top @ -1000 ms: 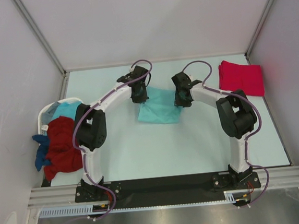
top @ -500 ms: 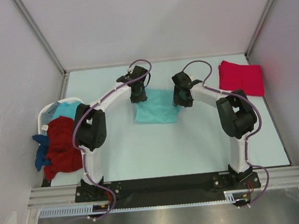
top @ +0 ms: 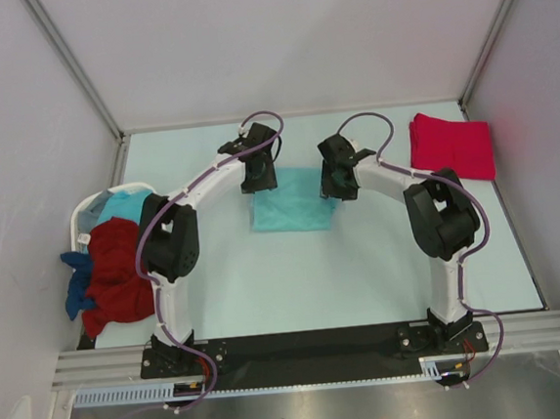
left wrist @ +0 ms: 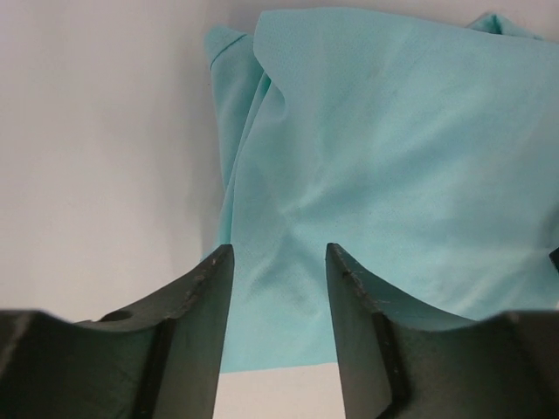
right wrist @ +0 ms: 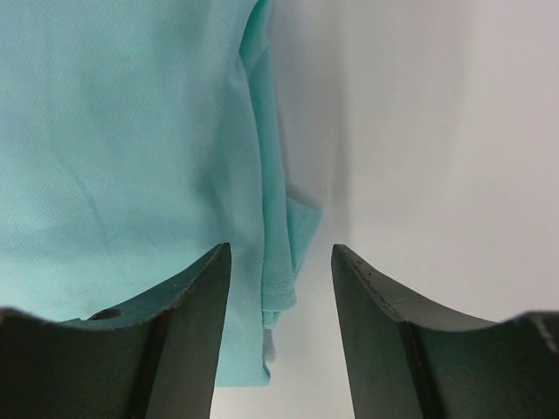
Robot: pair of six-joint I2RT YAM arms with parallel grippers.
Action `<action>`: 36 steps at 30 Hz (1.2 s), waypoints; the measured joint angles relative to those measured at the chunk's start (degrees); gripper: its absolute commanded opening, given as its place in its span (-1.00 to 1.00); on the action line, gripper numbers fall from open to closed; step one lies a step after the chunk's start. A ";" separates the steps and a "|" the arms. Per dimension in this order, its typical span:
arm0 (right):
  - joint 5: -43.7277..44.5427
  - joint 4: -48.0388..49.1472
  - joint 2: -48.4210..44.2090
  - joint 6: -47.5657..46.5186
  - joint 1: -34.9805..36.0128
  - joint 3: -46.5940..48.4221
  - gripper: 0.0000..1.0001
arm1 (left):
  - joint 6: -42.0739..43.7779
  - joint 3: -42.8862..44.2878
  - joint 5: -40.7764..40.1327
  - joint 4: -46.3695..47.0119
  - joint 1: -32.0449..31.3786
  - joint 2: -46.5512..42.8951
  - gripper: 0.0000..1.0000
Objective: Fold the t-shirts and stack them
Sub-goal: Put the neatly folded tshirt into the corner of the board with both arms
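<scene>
Red folded t-shirt solely in the top view

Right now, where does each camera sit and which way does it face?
Top external: above and behind the arm bases, facing down at the table, both arms, the teal t-shirt.
Left wrist: on the left arm, facing down through the open left gripper onto the shirt's edge.
Right wrist: likewise, through the open right gripper.
Both wrist views share that shirt.
</scene>
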 measured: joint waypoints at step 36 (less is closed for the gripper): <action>-1.11 0.70 2.14 0.20 -0.83 -0.35 0.30 | 0.28 0.00 1.11 -1.42 1.38 3.58 0.38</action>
